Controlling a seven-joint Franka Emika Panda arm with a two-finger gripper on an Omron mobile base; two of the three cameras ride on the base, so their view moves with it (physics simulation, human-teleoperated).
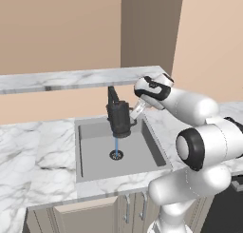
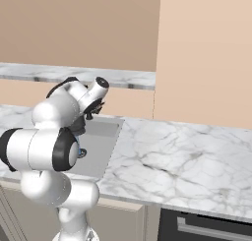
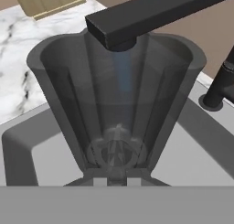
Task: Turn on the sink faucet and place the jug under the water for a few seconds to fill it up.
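Over sink (image 1: pixel 95 153), under sink faucet (image 1: pixel 113 95) spout: jug (image 1: pixel 119 119), upright, off basin floor, fingers (image 1: pixel 135 112) clamped on its right side. Water (image 1: pixel 116 145) stream showing below jug to drain (image 1: pixel 116 154). Marble surface (image 1: pixel 33 151) around basin.

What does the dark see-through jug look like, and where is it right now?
The dark grey, see-through, cup-shaped jug widens toward its rim and has a loop handle on its side. It hangs upright above the grey sink basin, right under the black faucet's spout. The robot's pincer is shut on it at the handle side. A thin light-blue water stream runs down into its open top, and blue water also shows below it, over the drain.
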